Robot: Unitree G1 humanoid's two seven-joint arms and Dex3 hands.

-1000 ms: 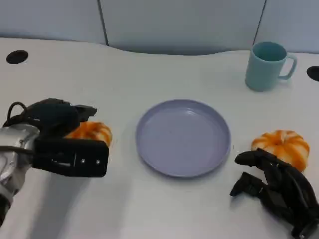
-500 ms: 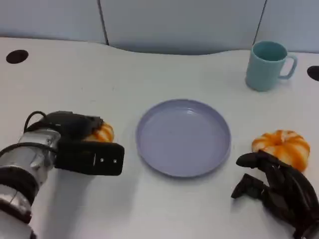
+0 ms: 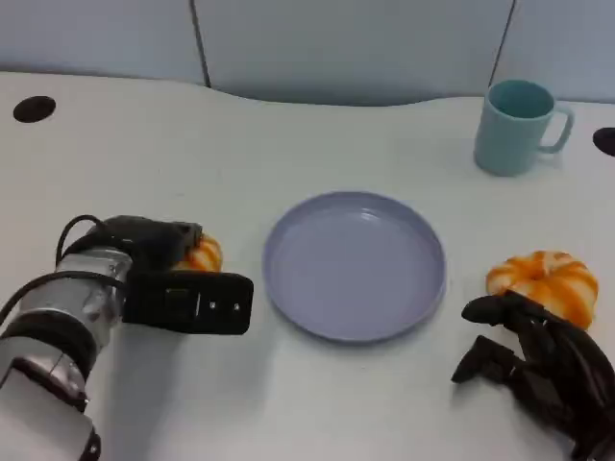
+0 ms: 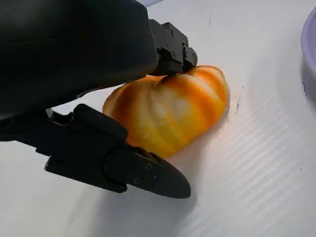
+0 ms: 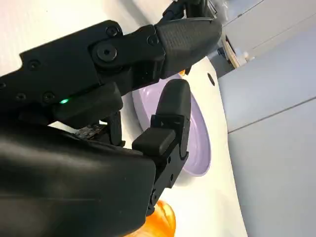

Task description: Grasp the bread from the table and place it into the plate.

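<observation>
The left robot hand (image 3: 183,288) has slid rightward across the white surface (image 3: 317,144) over the past second and now sits open around the orange-striped, pumpkin-shaped bread roll (image 4: 170,113), which sits on the surface just left of the round lavender plate (image 3: 354,264). With fingers (image 4: 123,165) on both sides, a lift toward the plate looks next. The right robot hand (image 3: 538,360) rests loosely curled, holding nothing, beside a second orange roll (image 3: 543,280).

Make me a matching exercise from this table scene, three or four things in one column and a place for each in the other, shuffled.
Things:
1. mug
2. plate
3. bread by the left hand
4. bread by the right hand

Places:
A. table's middle
B. far right corner
C. left of the plate
D. right of the plate

Pairs: 1-B, 2-A, 3-C, 4-D
</observation>
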